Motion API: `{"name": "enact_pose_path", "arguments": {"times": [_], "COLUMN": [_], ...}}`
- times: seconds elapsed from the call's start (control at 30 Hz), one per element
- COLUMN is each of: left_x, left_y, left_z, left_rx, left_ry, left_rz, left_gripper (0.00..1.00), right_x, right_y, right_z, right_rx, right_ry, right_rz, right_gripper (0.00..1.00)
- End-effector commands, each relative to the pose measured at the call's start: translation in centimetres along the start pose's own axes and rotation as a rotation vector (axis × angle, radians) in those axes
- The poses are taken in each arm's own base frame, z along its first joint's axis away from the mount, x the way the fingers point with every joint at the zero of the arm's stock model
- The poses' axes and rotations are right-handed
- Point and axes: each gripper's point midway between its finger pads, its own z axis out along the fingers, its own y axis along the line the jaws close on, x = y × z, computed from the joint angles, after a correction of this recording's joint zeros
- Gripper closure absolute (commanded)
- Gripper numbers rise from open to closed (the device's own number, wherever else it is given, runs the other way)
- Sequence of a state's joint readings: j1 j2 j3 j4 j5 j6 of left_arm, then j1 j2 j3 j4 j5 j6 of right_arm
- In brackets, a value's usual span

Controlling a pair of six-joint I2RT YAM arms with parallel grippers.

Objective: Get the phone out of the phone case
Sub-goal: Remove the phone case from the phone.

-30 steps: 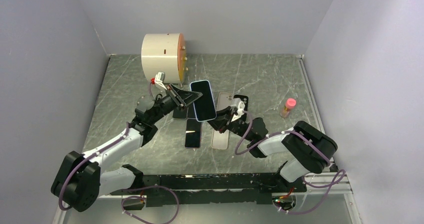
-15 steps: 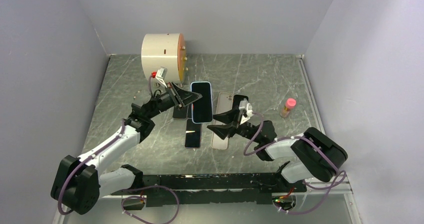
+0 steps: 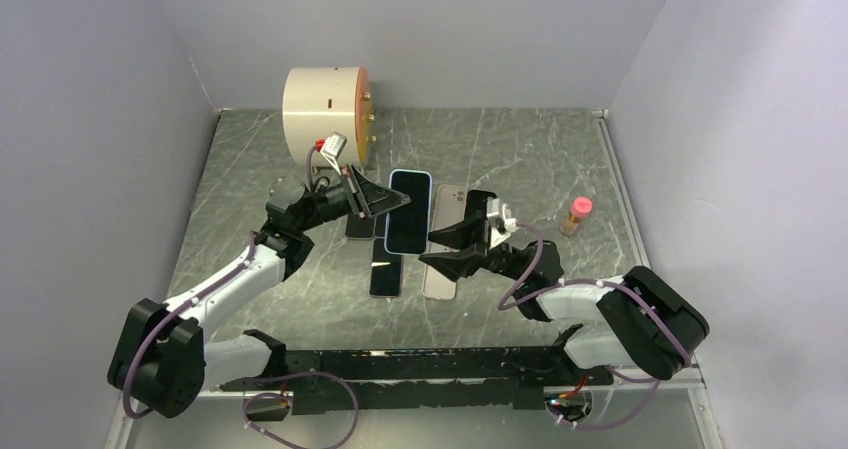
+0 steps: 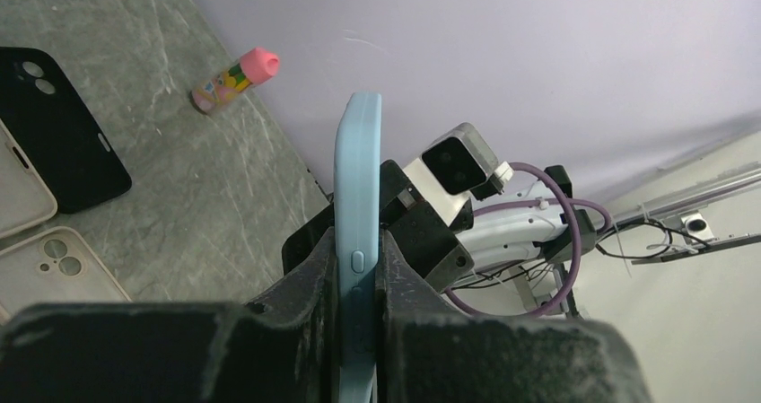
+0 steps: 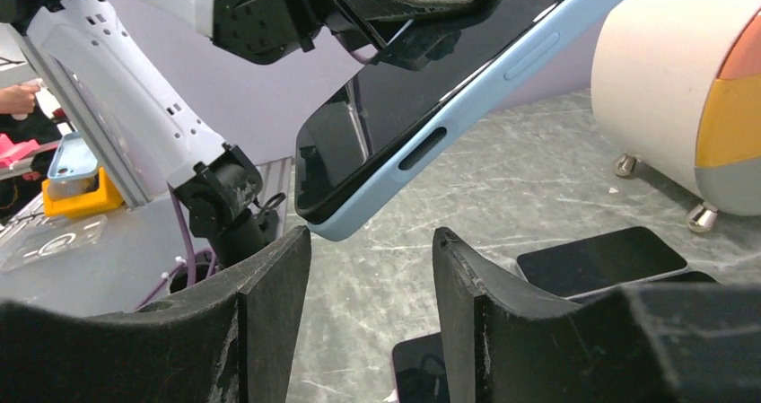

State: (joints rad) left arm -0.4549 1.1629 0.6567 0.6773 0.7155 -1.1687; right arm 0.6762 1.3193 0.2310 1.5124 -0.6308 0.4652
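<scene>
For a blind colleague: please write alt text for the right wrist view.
A phone in a light blue case, clamped by the left gripper, slants above the open jaws of the right gripper. Behind, dark phones lie on the marble table.

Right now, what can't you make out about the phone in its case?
Left wrist view: phone case seen edge-on, screen hidden; left gripper covers its lower end.
Right wrist view: its far end runs off the frame.
Top view: it hides part of the phones lying beneath.
</scene>
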Motion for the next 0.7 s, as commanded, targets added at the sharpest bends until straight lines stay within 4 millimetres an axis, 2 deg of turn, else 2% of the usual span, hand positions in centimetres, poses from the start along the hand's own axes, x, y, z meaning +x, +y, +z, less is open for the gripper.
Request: {"name": "enact_pose_path", "arguments": {"times": [0.0,0.1,0.3,0.67], "left_x": [-1.3,-1.1,-0.8,0.0], "left_y": [-4.4,-4.7,-5.2,-6.1], "left_z": [0.0,-0.1,-0.2,0.2], "left_rx": [0.147,0.152,0.177,0.260], "left_ry": [-0.005,0.007,0.034,0.098], "left_rz": [0.094,0.109,0.112,0.076], "left_gripper": [0.98,0.98,0.98,0.98], "right_x": [-5.7,-5.8,-6.0,-5.6], "right_y": [2.8,2.5,0.2,-0.5], "right_z": [0.9,0.9,0.2,0.8], "right_rx": [-0.138,-0.121,-0.038,-0.045], "right_ry": [-0.174,-0.179,-0.184,-0.147], "right_rz": [-0.140,-0.143,-0.113,-0.077], "right_gripper": [0.45,0.47,0.54,0.63]}}
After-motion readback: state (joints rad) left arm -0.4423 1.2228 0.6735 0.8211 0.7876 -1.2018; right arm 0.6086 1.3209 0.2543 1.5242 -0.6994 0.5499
